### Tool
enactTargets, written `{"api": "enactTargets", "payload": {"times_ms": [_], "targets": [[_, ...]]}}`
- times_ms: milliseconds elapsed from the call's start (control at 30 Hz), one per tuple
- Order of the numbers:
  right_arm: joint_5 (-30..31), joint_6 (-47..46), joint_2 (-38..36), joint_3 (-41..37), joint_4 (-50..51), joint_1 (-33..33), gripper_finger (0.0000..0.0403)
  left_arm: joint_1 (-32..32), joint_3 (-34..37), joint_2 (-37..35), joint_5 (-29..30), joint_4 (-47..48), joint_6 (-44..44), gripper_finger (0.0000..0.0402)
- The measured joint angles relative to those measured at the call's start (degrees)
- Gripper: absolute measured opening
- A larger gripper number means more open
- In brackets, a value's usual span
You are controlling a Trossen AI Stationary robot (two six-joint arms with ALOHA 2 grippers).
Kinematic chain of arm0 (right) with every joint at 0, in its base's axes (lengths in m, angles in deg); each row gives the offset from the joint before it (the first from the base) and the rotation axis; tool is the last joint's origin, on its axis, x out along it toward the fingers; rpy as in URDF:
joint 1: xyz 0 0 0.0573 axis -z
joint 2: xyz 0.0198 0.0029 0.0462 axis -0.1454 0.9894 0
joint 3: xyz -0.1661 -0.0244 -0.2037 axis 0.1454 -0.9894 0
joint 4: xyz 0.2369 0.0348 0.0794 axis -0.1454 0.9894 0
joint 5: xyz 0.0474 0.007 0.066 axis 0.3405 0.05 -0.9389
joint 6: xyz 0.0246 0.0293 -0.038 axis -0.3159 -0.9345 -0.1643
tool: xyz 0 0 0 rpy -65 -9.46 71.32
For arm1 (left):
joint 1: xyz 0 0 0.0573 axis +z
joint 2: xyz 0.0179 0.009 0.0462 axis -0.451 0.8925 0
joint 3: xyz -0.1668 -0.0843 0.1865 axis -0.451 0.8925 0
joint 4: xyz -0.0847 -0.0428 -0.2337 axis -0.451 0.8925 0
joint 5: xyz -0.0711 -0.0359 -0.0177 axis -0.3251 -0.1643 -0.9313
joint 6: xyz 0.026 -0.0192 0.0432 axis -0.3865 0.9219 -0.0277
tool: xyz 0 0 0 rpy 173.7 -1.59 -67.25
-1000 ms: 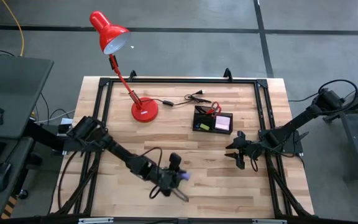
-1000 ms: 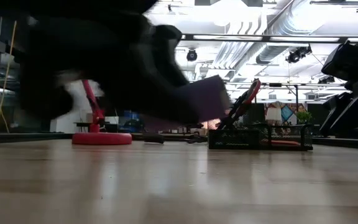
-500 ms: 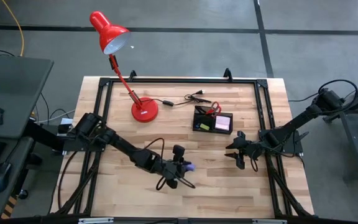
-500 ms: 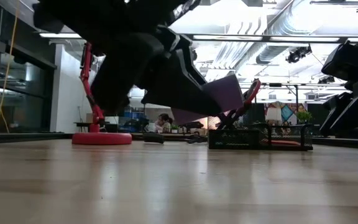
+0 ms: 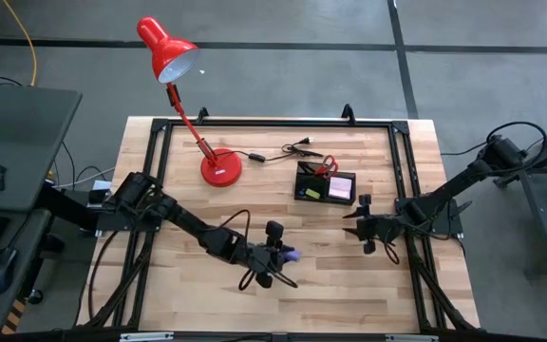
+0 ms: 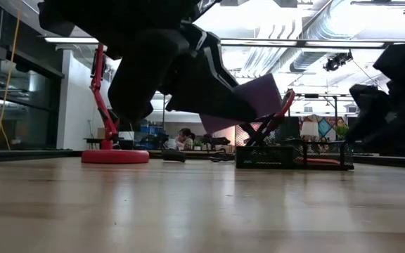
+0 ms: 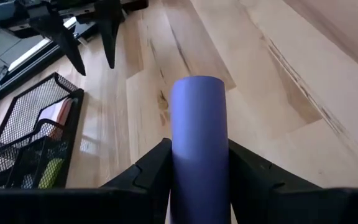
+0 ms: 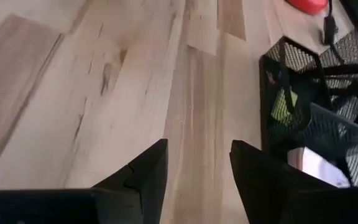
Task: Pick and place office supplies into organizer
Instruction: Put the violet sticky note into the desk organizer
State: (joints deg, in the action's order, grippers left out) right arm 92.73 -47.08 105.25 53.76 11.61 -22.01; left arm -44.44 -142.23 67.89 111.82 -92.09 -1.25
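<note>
Note pad [image 7: 197, 143], purple and clamped in left gripper [image 5: 275, 255], best carried level over to organizer [image 5: 326, 182]; right gripper [image 5: 366, 228], fingers apart and empty, beside it.

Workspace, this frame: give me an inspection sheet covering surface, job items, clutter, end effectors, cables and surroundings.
Surface: wooden table inside a black metal frame.
Job's things: purple note pad held off the table; black mesh organizer already holds a pink pad, a yellow piece and red-handled scissors.
Clutter: red desk lamp.
End effectors: left end effector shut on the purple note pad; right end effector open, empty, beside the organizer.
Cables: black lamp cable behind the organizer.
Surroundings: grey desk off the table's left.
</note>
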Motion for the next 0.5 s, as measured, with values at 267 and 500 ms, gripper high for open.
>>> {"api": "enactTargets", "payload": {"times_ms": [267,500], "targets": [[3.68,-23.31,0.0,0.02,-7.1,0.11,0.0157,0.02,0.0,0.0,1.01,-0.04,-0.47,0.0122],[11.83,-37.95,-0.04,0.04,-25.66,0.36,0.0158,0.42,0.0,0.0,9.81,-2.15,-5.59,0.0122]]}}
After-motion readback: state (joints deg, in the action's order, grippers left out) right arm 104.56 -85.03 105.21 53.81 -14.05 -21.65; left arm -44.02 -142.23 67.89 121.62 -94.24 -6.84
